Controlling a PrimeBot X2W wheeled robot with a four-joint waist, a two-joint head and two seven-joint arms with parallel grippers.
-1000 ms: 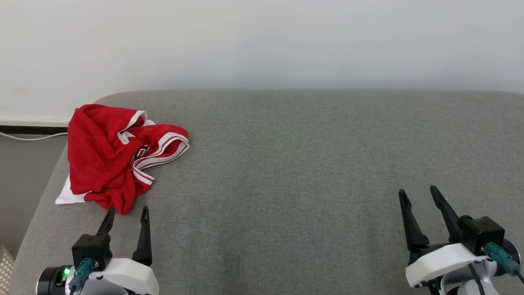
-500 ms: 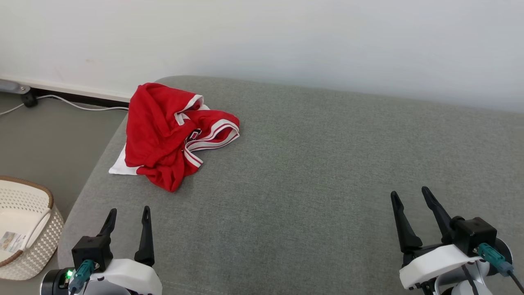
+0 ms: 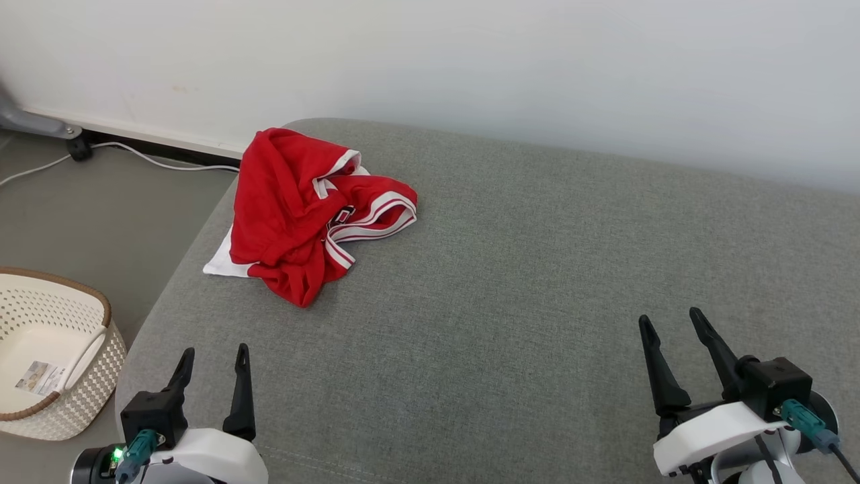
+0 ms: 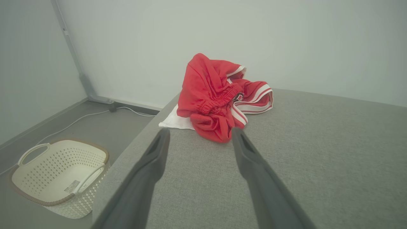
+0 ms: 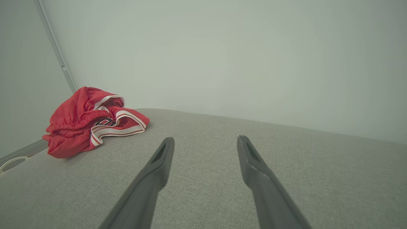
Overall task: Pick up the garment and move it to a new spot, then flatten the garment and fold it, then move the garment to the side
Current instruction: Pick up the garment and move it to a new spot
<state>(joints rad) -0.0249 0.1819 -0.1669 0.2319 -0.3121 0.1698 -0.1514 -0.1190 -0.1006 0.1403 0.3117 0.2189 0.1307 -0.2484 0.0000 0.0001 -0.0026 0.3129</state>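
The garment (image 3: 302, 208) is a crumpled red piece with white and red striped trim, heaped near the far left corner of the grey cushioned surface (image 3: 524, 269). The left wrist view has the garment (image 4: 216, 95) straight ahead of the fingers, and in the right wrist view the garment (image 5: 86, 121) lies far to the left. My left gripper (image 3: 213, 356) hovers open at the near left, well short of the cloth, holding nothing. At the near right my right gripper (image 3: 672, 321) also stands open and empty.
A white perforated basket (image 3: 47, 356) with a brown rim stands on the floor left of the surface; the same basket (image 4: 57, 175) shows in the left wrist view. A white cable (image 3: 154, 161) runs along the wall base. A pale wall rises behind.
The camera has turned left, so the whole picture shifted right and the basket and floor came into view. The garment keeps its place; both grippers have moved a little but keep their openings.
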